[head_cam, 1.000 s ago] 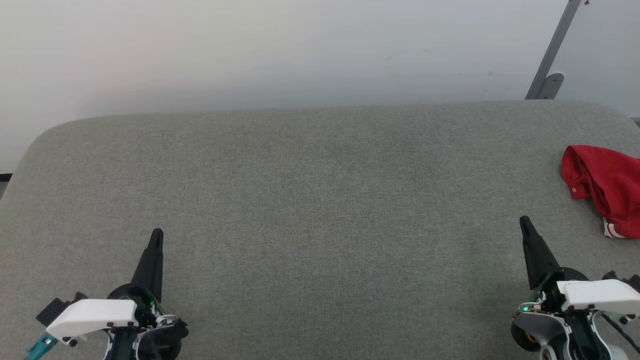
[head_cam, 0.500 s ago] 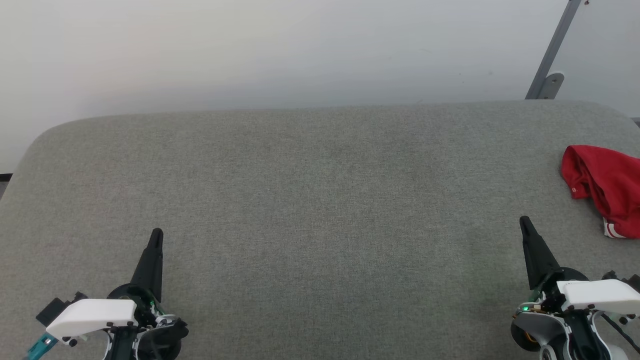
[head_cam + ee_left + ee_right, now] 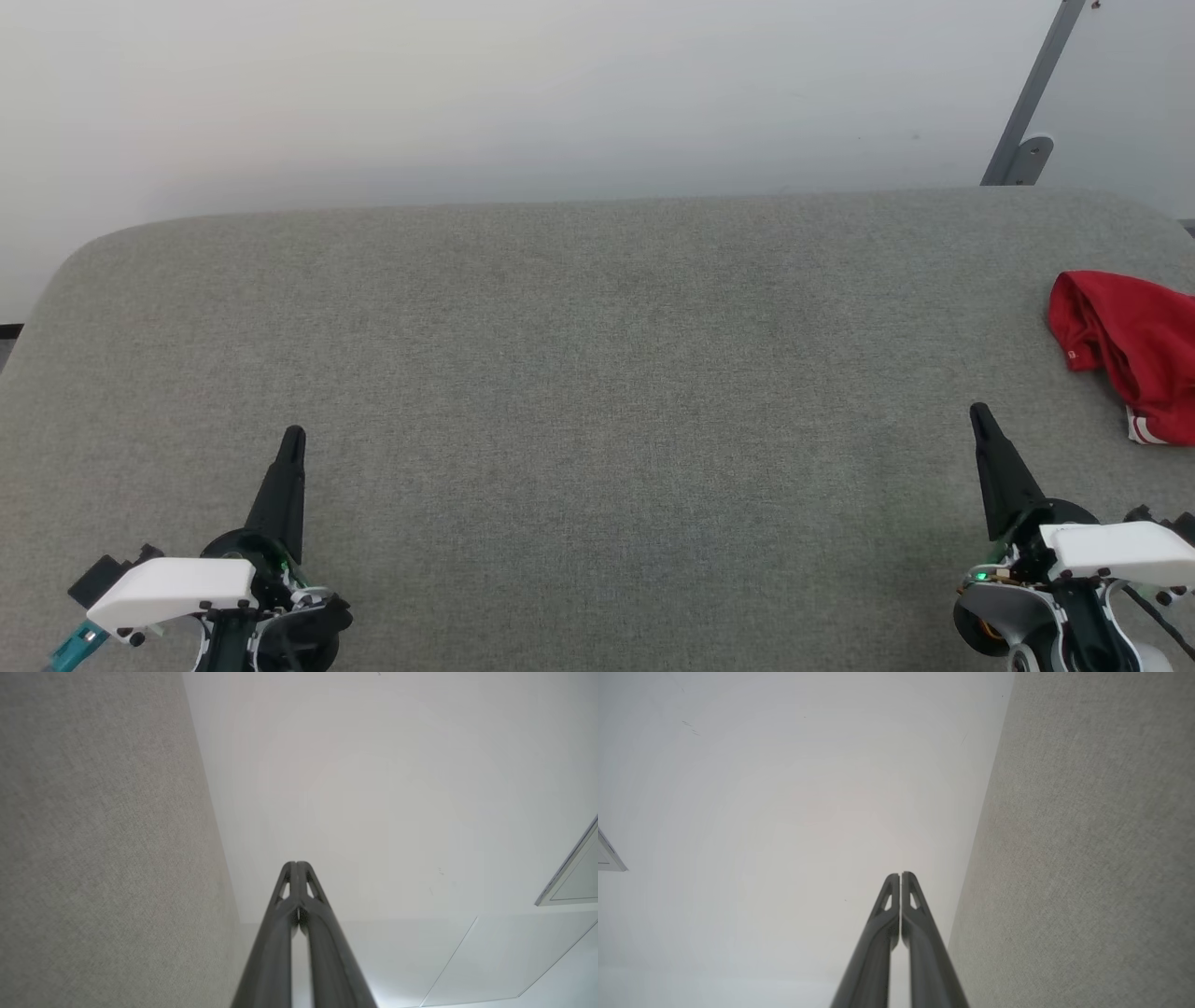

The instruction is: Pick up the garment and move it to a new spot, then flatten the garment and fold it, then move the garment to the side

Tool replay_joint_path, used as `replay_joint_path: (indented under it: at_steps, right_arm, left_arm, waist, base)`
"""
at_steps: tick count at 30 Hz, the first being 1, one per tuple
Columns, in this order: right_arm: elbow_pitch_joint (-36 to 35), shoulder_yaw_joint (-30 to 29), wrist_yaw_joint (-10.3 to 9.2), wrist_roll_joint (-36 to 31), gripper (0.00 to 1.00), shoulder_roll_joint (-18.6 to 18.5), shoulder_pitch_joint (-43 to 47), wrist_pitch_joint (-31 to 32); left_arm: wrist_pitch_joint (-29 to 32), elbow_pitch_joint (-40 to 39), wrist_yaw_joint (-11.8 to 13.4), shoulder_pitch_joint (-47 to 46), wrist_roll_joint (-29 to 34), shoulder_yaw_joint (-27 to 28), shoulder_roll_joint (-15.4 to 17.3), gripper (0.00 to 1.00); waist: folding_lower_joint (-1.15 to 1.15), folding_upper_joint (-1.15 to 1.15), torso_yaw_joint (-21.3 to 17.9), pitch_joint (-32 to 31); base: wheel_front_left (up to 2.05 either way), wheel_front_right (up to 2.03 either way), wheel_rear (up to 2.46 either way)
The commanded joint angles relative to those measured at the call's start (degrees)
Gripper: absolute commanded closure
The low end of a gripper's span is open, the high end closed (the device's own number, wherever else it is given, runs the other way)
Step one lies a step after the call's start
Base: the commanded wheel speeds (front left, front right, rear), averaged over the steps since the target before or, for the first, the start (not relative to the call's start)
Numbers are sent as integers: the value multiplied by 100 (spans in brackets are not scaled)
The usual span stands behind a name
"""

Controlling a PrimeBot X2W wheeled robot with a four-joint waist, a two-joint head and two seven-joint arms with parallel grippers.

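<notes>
- Nothing's budged in the last second: the garment (image 3: 1125, 345) and both grippers sit exactly where they were.
- The garment's a crumpled red heap at the table's (image 3: 597, 373) right edge. It's partly cut off by the head view's frame, and a bit of white-and-red striped trim (image 3: 1141, 429) pokes out on its near side.
- Right gripper (image 3: 978, 412) is by the near right corner, close to the garment but not touching it. Its fingers (image 3: 920, 952) are pressed together right to the tips, holding nothing.
- Left gripper (image 3: 292, 436) is way over by the near left corner, well apart from the garment. Its fingers (image 3: 273, 952) are closed up tight too, and empty.
- Table top is grey fabric with rounded corners. There's a pale wall behind the far edge and a grey metal strut (image 3: 1032, 112) past the far right corner.
</notes>
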Motion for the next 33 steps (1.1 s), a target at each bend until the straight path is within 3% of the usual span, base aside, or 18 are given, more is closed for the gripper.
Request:
replay_joint_path:
  at_steps: [1,33]
  right_arm:
    - [3,1,0,23,100,8,-25,10]
    - [3,1,0,23,100,8,-25,8]
  left_arm:
    - [8,-4,2,-66,20,22,-9,100]
    - [40,-3,2,-69,38,49,-29,100]
  waist:
    - [0,0,0,0]
    - [0,0,0,0]
  base:
    - [0,0,0]
    - [0,0,0]
